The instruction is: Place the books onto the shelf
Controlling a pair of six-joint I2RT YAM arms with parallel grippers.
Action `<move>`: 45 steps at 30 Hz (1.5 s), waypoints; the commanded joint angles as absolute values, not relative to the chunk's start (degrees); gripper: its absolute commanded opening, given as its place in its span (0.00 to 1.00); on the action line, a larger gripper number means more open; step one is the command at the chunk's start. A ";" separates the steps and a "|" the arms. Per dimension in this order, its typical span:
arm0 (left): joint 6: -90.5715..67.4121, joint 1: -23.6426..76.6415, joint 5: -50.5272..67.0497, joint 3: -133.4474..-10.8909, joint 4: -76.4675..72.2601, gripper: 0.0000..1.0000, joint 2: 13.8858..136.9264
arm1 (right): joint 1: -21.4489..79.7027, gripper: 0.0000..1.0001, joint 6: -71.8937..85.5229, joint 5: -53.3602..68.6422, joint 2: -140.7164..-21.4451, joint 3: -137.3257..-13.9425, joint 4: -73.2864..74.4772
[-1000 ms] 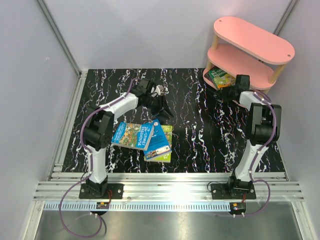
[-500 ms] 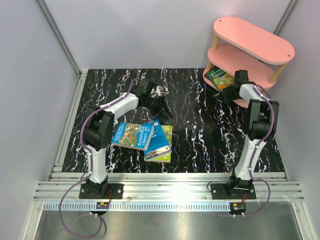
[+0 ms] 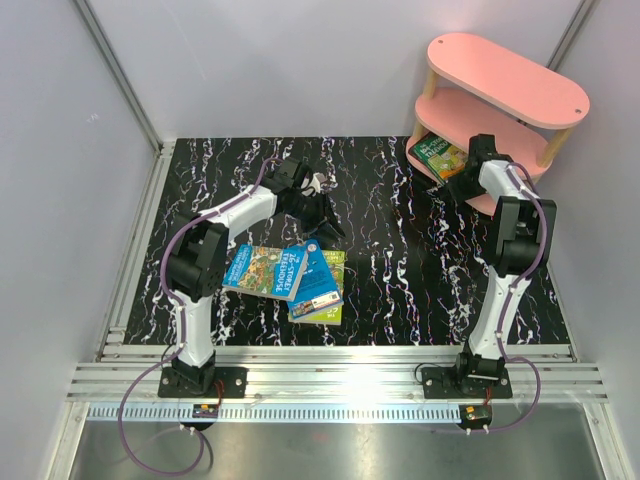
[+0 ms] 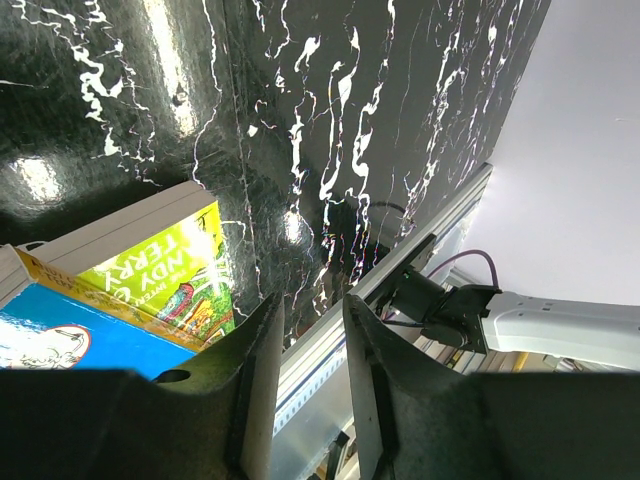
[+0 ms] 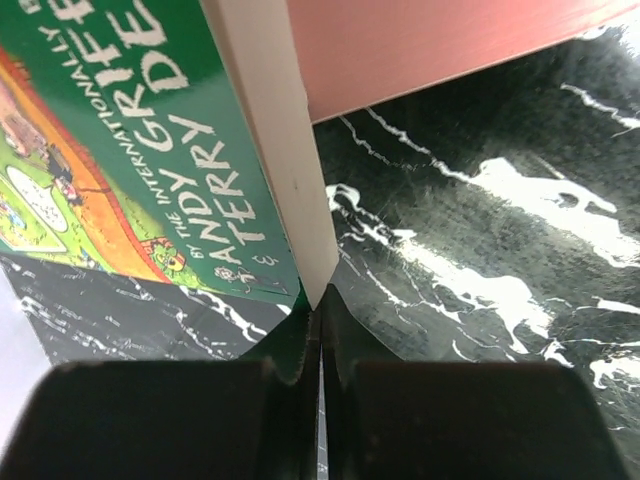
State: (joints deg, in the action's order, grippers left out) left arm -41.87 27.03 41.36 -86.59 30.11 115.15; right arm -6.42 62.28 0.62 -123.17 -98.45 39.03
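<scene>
right tool (image 5: 320, 325) pressed together, tips at corner of green book (image 5: 150, 150) on shelf (image 3: 505, 85) bottom board, far right corner of counter (image 3: 400, 270) | left tool (image 4: 310, 310) a bit spread, empty, hanging by the other books (image 3: 290, 275) nearer the left edge

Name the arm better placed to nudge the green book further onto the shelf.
Right. The right hand, shut, sits at a corner of the green book beside the pink shelf; the left hand hovers across the table, near the loose books.
</scene>
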 commanded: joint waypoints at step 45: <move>-42.27 28.56 39.29 -79.98 27.25 0.31 109.25 | -4.66 0.15 59.85 6.58 -121.83 -100.82 6.51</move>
State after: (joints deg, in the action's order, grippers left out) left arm -41.85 28.47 39.05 -79.99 29.87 111.85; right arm -6.59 63.13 1.61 -130.54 -102.85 19.18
